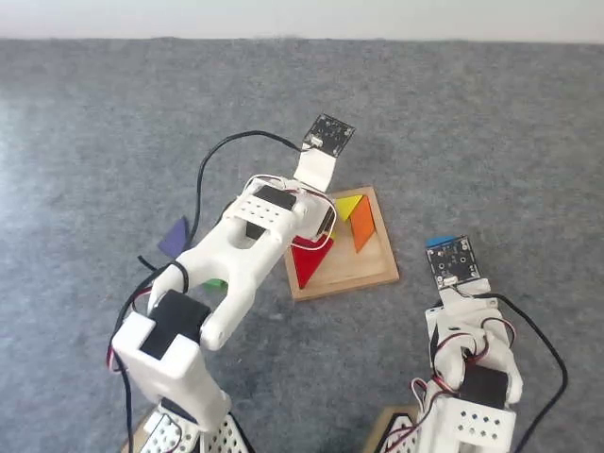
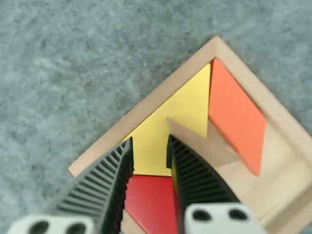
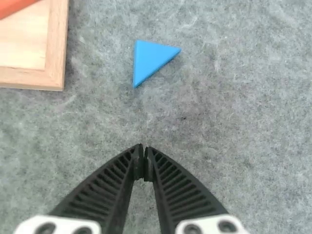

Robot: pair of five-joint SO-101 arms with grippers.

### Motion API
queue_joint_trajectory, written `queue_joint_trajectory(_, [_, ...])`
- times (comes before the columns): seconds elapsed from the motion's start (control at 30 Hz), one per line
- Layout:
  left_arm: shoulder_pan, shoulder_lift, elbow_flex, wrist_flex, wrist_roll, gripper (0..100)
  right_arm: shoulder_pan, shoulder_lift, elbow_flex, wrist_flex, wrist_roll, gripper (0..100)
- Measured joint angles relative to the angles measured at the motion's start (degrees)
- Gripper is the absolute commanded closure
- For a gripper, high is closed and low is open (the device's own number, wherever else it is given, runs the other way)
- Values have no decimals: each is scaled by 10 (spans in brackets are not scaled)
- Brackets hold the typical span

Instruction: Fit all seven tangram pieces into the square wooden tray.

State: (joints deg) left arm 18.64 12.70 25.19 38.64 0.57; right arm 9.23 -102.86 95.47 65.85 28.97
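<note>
Wooden tray [image 1: 351,280] on grey carpet [image 1: 94,142], with a yellow piece [image 2: 165,122], orange parallelogram [image 2: 236,117] and red piece [image 2: 151,202] inside. Left gripper [image 2: 148,141] above the yellow piece, fingers parted. Right gripper [image 3: 144,147] clenched, near a blue triangle [image 3: 151,58] lying outside the tray.

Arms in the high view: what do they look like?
The left arm and right arm are white plastic with black motors, black cables and a dark circuit board at each wrist. The left hand and right hand have black ribbed tapering fingers.
</note>
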Motion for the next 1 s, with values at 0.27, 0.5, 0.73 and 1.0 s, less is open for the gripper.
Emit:
queue_joint_trajectory(0.27, [24,31,-19,-3,-18,893,0,0,0,0,0,991])
queue_joint_trajectory(0.5, [27,41,-39,-3,-19,893,-1,0,0,0,0,991])
queue_joint_trajectory(0.73, [40,22,-42,-3,-35,893,-1,0,0,0,0,991])
queue_joint_trajectory(1.0, [84,-91,86,-85,-69,893,-1,0,0,0,0,991])
